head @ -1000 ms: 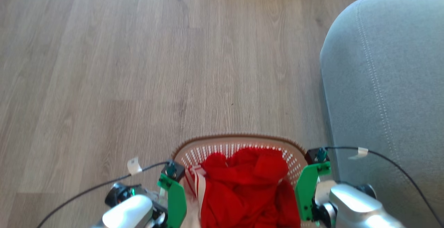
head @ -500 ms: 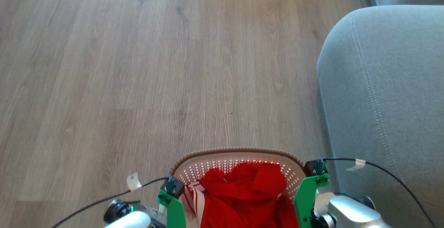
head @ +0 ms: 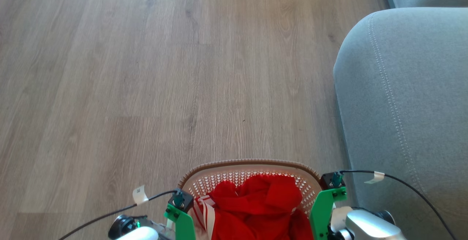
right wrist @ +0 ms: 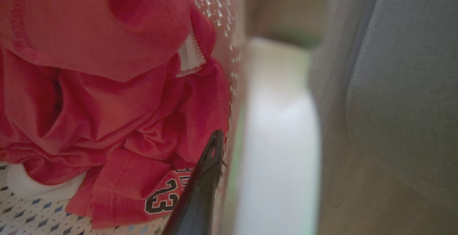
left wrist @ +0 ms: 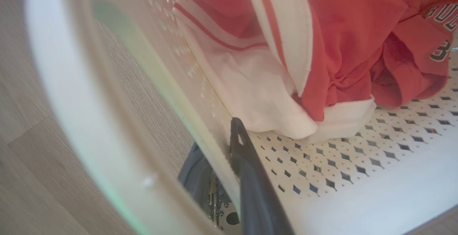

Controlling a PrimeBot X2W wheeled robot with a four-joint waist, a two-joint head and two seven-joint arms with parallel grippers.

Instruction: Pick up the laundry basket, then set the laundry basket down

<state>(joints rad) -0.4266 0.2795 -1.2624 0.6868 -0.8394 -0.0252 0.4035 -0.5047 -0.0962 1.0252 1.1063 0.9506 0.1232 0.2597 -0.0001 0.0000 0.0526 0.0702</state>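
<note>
A: Left gripper?
B: Clamped across the side wall of the small cream-white perforated plastic laundry basket with a brown braided rim. One dark finger is inside, one outside.
A: Right gripper?
B: One finger is inside the opposite wall. It is clamped on that wall.
A: Contents, position?
B: Crumpled red-and-white clothing. The basket sits between both arms, beside the grey fabric sofa.

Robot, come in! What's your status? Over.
Left gripper clamped on laundry basket wall. Right gripper: one finger inside opposite wall, clamped on it. Grey sofa close on the right. Over.
</note>
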